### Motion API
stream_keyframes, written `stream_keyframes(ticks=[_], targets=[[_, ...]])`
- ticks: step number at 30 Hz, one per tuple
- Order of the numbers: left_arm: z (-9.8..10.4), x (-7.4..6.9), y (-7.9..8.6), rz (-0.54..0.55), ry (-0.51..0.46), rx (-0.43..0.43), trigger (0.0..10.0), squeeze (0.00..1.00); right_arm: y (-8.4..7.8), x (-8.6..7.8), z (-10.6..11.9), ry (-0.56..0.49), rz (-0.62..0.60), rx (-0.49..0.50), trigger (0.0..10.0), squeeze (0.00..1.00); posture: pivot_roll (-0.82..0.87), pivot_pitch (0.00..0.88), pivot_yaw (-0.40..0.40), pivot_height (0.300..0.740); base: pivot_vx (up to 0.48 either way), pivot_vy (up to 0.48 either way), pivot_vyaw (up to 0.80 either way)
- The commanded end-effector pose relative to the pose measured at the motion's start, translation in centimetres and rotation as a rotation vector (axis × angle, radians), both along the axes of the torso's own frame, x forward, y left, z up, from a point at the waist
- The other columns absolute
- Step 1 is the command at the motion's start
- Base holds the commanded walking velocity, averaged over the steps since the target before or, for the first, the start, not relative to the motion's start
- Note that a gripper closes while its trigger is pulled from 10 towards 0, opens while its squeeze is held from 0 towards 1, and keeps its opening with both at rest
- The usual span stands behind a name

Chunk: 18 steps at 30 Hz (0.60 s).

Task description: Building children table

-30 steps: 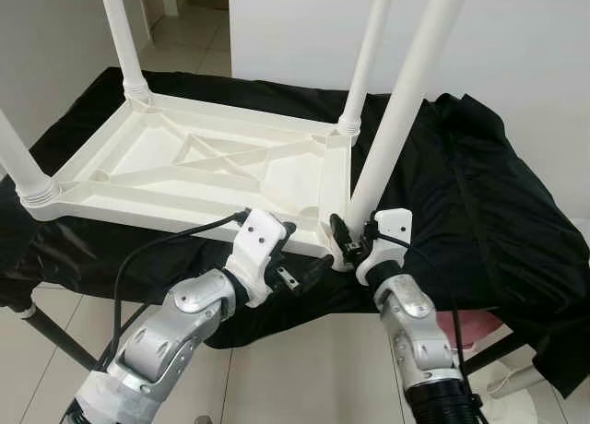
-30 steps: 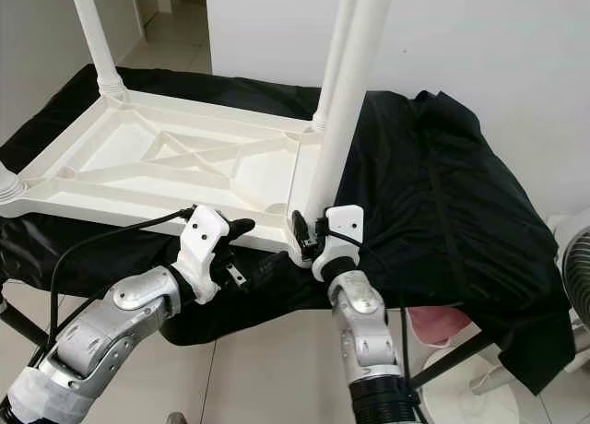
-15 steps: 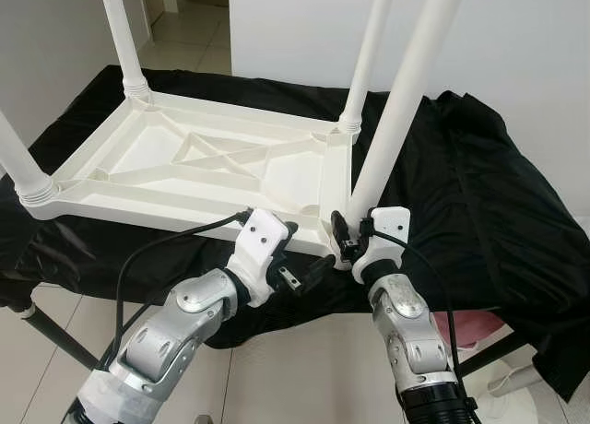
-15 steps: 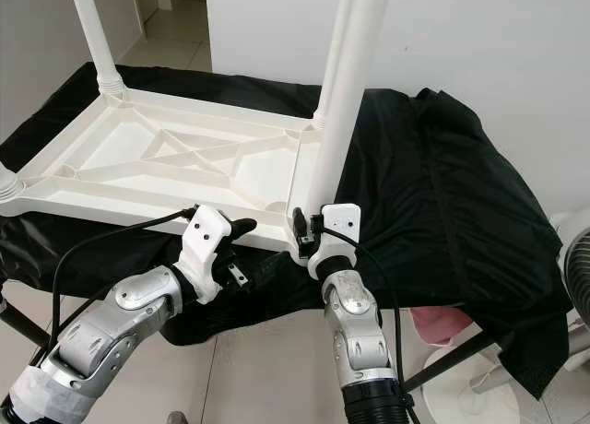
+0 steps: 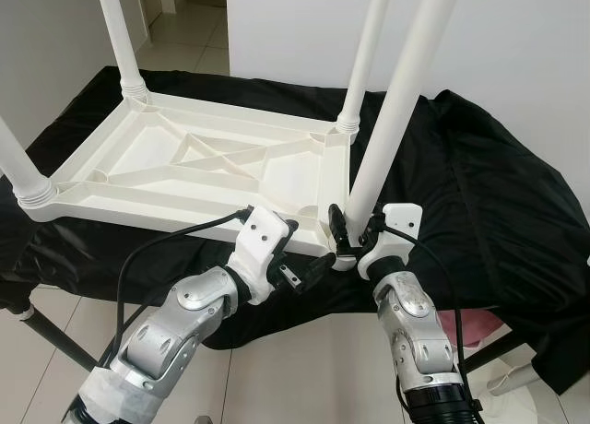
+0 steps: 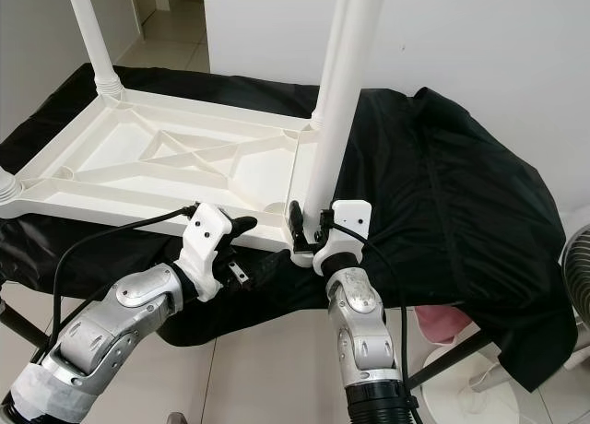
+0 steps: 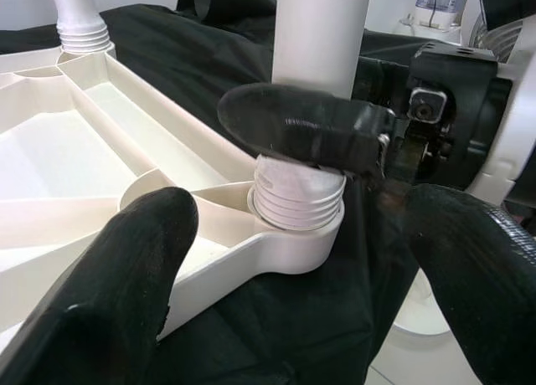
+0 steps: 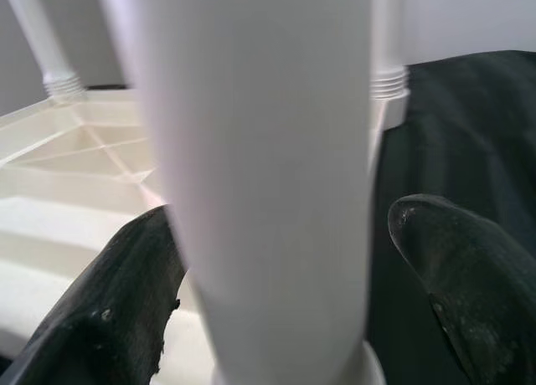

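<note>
1. A white plastic children's table (image 5: 198, 170) lies upside down on a tabletop draped in black cloth (image 5: 479, 194), with its ribbed underside facing up and its long near edge along the tabletop's near edge.
2. Round white plastic legs stand up from its corners: one at the far left corner (image 5: 118, 37), one at the far right corner (image 5: 364, 55), one at the near left corner (image 5: 18, 166), and the nearest white leg (image 5: 392, 120) at the near right corner.
3. The nearest white leg sits in the ribbed threaded socket (image 7: 297, 197) of that corner (the threads show just above the socket's rim in the left wrist view).
4. The right end effector (image 6: 309, 229) is at the base of this leg; its black fingers (image 8: 134, 293) stand apart on either side of the leg, and whether they press on it cannot be told.
5. The left end effector (image 5: 309, 263) hovers just before the same corner, at the table's near edge, with its fingers (image 7: 109, 293) spread apart and gripping nothing.
6. A black cable (image 5: 157, 249) loops from the left wrist down along the silver arm.
</note>
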<state>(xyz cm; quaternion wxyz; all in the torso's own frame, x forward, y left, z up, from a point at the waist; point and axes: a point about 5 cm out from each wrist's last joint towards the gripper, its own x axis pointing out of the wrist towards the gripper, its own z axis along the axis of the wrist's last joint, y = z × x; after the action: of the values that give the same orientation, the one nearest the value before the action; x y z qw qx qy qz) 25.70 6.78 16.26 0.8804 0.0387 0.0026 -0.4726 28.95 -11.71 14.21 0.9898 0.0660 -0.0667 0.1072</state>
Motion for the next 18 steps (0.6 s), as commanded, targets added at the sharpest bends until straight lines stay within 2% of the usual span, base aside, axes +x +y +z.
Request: stream_keyframes(ticks=[1, 3, 4, 5, 6, 8, 12, 16, 18], targets=[[0.2, 0.0, -0.1, -0.071, -0.006, 0.007, 10.0, 0.0, -1.0, -0.1, 0.1, -0.014, 0.06, -0.029, 10.0, 1.0, 0.0, 0.029, -0.058, 0.74, 0.0, 0.0, 0.0], [0.2, 0.0, -0.1, -0.071, -0.006, 0.007, 10.0, 0.0, -1.0, -0.1, 0.1, -0.014, 0.06, -0.029, 10.0, 1.0, 0.0, 0.029, -0.058, 0.74, 0.0, 0.0, 0.0], [0.2, 0.0, -0.1, -0.071, -0.006, 0.006, 10.0, 0.0, -1.0, 0.0, 0.1, -0.013, 0.1, -0.024, 10.0, 1.0, 0.0, 0.029, -0.058, 0.74, 0.0, 0.0, 0.0], [0.2, -0.1, -0.2, -0.071, -0.004, 0.004, 10.0, 0.0, -1.2, 0.0, 0.3, -0.023, 0.132, -0.039, 10.0, 0.25, -0.01, 0.029, -0.057, 0.74, 0.0, 0.0, 0.0], [0.2, -0.1, -0.2, -0.073, -0.003, 0.004, 10.0, 0.0, -1.3, 0.0, 0.3, -0.028, 0.161, -0.043, 10.0, 0.0, -0.01, 0.031, -0.056, 0.74, 0.0, 0.0, 0.0], [0.2, -0.1, -0.3, -0.075, -0.002, 0.002, 10.0, 0.0, -1.6, 0.2, 0.3, -0.039, 0.201, -0.084, 10.0, 0.0, -0.01, 0.031, -0.056, 0.74, 0.0, 0.0, 0.0], [0.2, 0.0, -0.3, -0.077, -0.005, 0.001, 10.0, 0.0, -2.1, 0.8, 0.3, -0.042, 0.282, -0.1, 10.0, 0.0, -0.01, 0.033, -0.052, 0.74, 0.0, 0.0, 0.0], [0.3, 0.0, -0.3, -0.077, -0.006, 0.003, 10.0, 0.0, -2.2, 1.0, 0.3, -0.046, 0.328, -0.11, 10.0, 0.0, -0.01, 0.032, -0.05, 0.74, 0.0, 0.0, 0.0], [0.3, 0.1, -0.3, -0.077, -0.009, 0.003, 10.0, 0.0, -2.0, 1.3, 0.1, -0.042, 0.39, -0.149, 10.0, 0.0, -0.01, 0.031, -0.049, 0.74, 0.0, 0.0, 0.0]])
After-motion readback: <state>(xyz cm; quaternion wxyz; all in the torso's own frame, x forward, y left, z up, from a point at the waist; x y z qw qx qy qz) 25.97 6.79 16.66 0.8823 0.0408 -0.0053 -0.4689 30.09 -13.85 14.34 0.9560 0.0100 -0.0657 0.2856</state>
